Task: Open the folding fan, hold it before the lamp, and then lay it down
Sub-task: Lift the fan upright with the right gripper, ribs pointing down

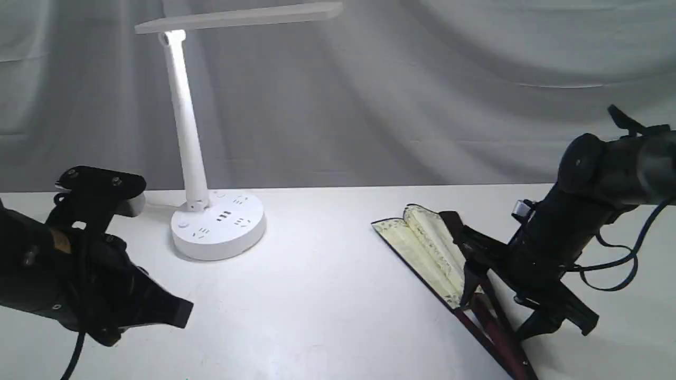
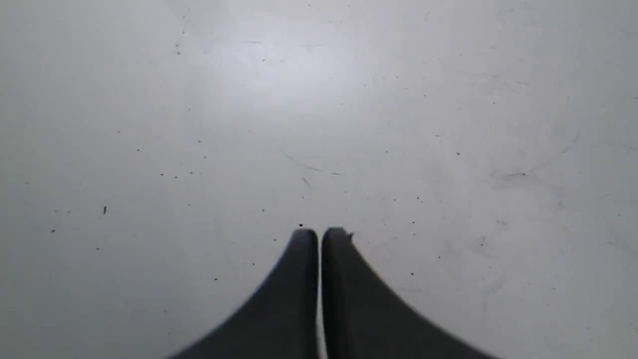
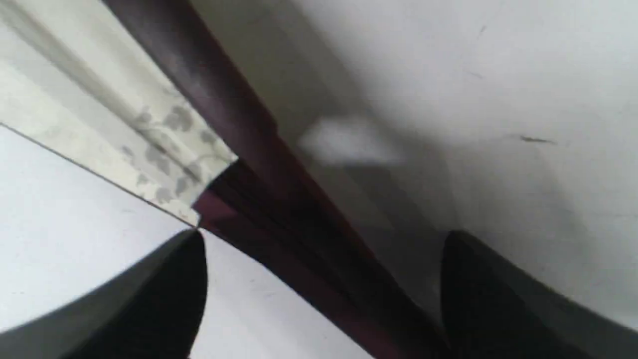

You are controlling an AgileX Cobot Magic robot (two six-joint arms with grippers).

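The folding fan (image 1: 428,248) lies on the white table (image 1: 327,306) at the right, only slightly spread, its cream pleated leaf pointing away and its maroon ribs running toward the near edge. My right gripper (image 1: 494,295) stands open, tilted down over the ribs. In the right wrist view the dark ribs (image 3: 259,199) pass between the two spread fingers of this gripper (image 3: 324,239), which do not close on them. The white lamp (image 1: 219,224) stands at the back left, lit, its flat head overhead. My left gripper (image 1: 182,311) hovers low at the left, shut and empty (image 2: 319,232).
A grey cloth backdrop (image 1: 422,95) hangs behind the table's far edge. Bare tabletop (image 2: 319,124) lies under the left gripper and between the lamp base and the fan. A black cable (image 1: 618,264) loops off the right arm.
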